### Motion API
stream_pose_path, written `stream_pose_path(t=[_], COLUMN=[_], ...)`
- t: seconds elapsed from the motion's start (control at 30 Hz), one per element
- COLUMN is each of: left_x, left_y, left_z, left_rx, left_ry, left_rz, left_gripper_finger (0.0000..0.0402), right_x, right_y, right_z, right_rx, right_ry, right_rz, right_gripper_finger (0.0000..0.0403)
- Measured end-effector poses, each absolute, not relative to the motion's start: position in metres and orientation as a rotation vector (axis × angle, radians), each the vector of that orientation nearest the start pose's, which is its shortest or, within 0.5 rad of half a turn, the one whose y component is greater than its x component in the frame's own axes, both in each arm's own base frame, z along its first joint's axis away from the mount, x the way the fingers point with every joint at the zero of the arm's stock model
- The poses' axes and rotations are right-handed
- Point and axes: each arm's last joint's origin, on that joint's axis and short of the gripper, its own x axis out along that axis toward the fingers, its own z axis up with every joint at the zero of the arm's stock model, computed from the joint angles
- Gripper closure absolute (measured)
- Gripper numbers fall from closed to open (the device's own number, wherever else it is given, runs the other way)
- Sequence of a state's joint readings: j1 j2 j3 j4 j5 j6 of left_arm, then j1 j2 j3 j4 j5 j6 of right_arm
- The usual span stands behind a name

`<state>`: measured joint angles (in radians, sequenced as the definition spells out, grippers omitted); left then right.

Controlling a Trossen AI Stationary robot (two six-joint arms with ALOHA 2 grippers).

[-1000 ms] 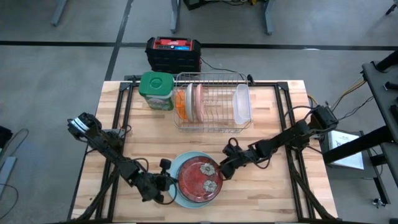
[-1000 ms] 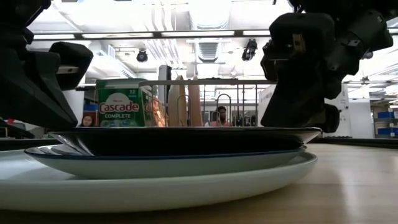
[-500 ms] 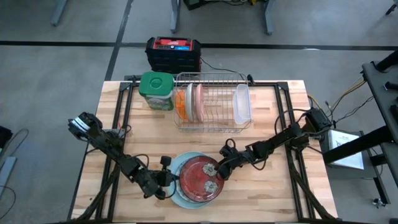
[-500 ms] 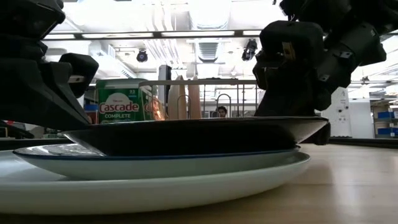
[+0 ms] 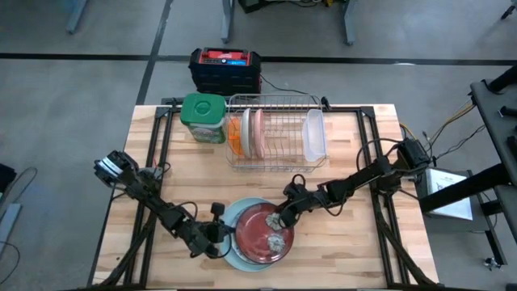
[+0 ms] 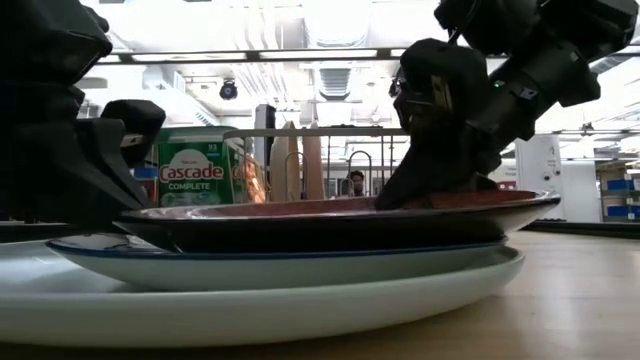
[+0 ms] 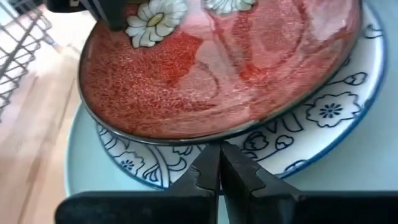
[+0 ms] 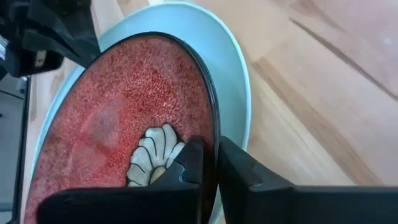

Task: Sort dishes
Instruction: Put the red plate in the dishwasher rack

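Three dishes are stacked near the table's front edge: a dark red plate (image 5: 260, 234) with white flowers on a blue-patterned plate (image 7: 323, 112), which rests on a large light blue plate (image 5: 242, 203). My right gripper (image 5: 280, 218) is shut on the red plate's far right rim. At the stack's left side, my left gripper (image 5: 216, 240) is shut, its tips at the red plate's rim. An orange plate (image 5: 235, 133) and a pink plate (image 5: 257, 133) stand on edge in the wire rack (image 5: 275, 153). My left gripper (image 7: 219, 152) sets its shut fingertips against the red plate's rim (image 7: 208, 138) on the stack's left side. It comes in slanting down, low over the patterned plate. Whether the tips reach under the rim, I cannot tell. My right gripper (image 8: 210, 155) pinches the red plate's rim (image 8: 215, 118) with one finger (image 8: 189, 162) on the plate's inner face and the other outside. It comes slanting down from the table's right. In the low view that side of the red plate (image 6: 540, 203) stands slightly higher than the other, which rests on the stack.
The rack also holds a clear plastic tub (image 5: 313, 133) at its right end. A green-lidded jar (image 5: 203, 117) stands to the rack's left at the far edge. A black box (image 5: 225, 69) sits on the floor beyond the table. Bare wood lies right of the stack.
My right gripper has moved a little toward the table's left onto the red plate's rim and taken hold of it. The plate has tipped, its right side now raised and its red face showing in the low view. My left gripper has edged in toward the stack.
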<state>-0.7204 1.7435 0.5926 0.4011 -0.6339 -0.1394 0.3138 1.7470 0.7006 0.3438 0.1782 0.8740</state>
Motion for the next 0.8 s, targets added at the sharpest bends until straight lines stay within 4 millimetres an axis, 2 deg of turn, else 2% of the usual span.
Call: stream_pose_path(t=[0.37, 0.8], left_x=[0.226, 0.219], left_y=[-0.175, -0.169], left_z=[0.109, 0.141], left_rx=[0.344, 0.319], left_ry=[0.562, 0.531], left_rz=[-0.014, -0.016], left_gripper_finger=[0.0401, 0.0401], right_x=[0.298, 0.289], right_y=[0.092, 0.088], right_z=[0.129, 0.177], right_rx=[0.569, 0.429], right_ry=[0.666, 0.514], right_rz=[-0.133, -0.060], right_gripper_finger=[0.0399, 0.0402])
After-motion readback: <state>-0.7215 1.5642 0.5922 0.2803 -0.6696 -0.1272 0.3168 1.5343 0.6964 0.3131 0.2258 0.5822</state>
